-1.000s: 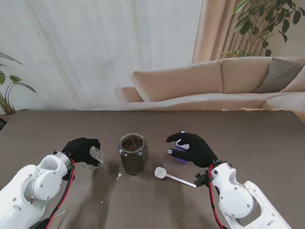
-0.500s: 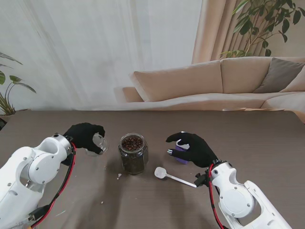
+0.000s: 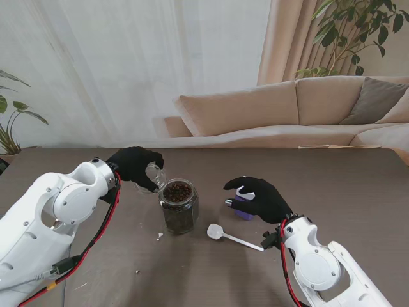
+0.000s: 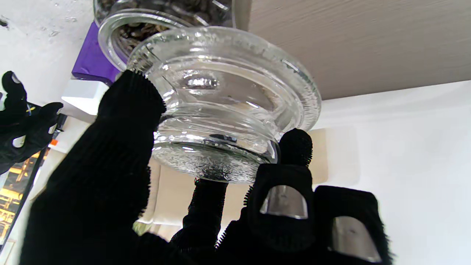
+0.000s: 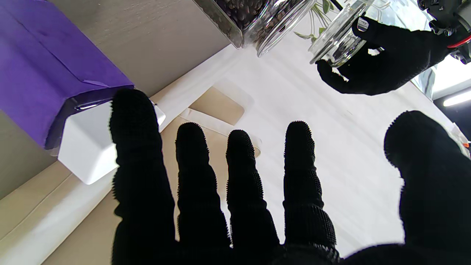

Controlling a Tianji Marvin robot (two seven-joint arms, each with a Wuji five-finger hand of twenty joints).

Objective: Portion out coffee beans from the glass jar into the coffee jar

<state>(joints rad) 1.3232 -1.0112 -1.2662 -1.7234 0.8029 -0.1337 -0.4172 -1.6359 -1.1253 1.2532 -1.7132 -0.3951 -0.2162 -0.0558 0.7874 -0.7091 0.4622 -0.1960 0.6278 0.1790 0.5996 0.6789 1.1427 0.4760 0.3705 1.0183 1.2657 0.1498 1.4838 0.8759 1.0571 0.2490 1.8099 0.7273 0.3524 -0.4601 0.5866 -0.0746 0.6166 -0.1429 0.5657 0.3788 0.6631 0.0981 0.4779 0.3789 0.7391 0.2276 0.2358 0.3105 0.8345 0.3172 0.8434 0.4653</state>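
Lid held tilted beside the glass jar's open mouth.

Left hand pinched the clear glass lid, thumb on one side of its stepped plug and fingers under the other, so it hung tilted just off the rim of the glass jar, which stood full of coffee beans near the middle of the worktop; probably it was being carried there to close the mouth. The right hand hovered with fingers spread, gripping nothing, over the purple-and-white coffee jar toward the right side, perhaps ready to steady it. A white spoon lay untouched toward the worktop's near edge, between the two jars. Nothing blocked the mouth except the lid itself.
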